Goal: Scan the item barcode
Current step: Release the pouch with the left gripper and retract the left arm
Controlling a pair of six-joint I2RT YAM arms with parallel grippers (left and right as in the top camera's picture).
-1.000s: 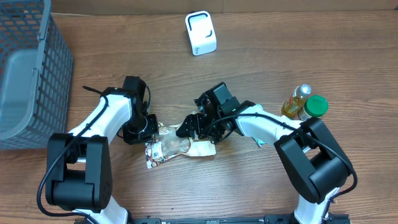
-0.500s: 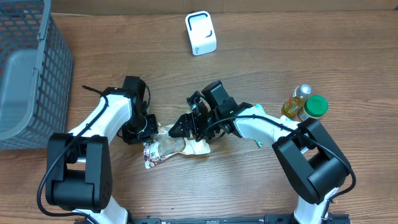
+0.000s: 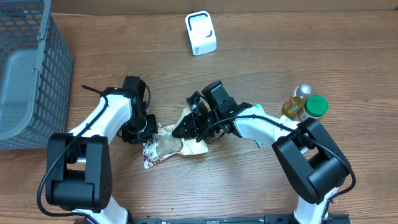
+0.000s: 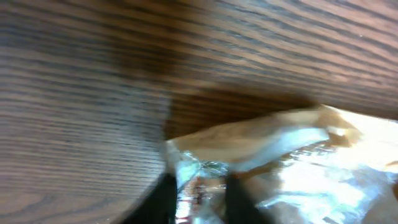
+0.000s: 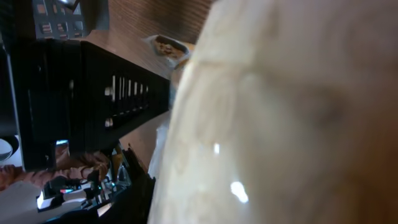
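Wood-grain table (image 3: 261,186), 2 arms both reaching in to the middle.

Item is a crinkly clear-and-cream packet (image 3: 169,147), lying on the wood between the 2 sets of jaws. Its printed label end points toward the near edge, just below the left jaws.

Left gripper (image 3: 151,129) is at the packet's left corner. In the left wrist view its fingers (image 4: 163,200) stand apart, with the crumpled red-printed corner in the gap between them. That reads as released, though the view is blurry.

Right gripper (image 3: 185,129) is at the packet's right side, where a cream flap stands up off the table against the jaws. Cream film right up against the lens covers the middle and right of the right wrist view and the fingertips don't show. Can't tell if those jaws are clamped on the packet or only touching it.

Further out:
- White scanner (image 3: 201,33) stands upright, well beyond both sets of jaws at the far side, apart from the packet.
- Bottle (image 3: 296,101) of yellow liquid and a green-capped container (image 3: 316,106) touch each other, well outboard of the right jaws.
- Grey mesh basket (image 3: 31,74) sits well outboard of the left jaws, at the far-left corner.
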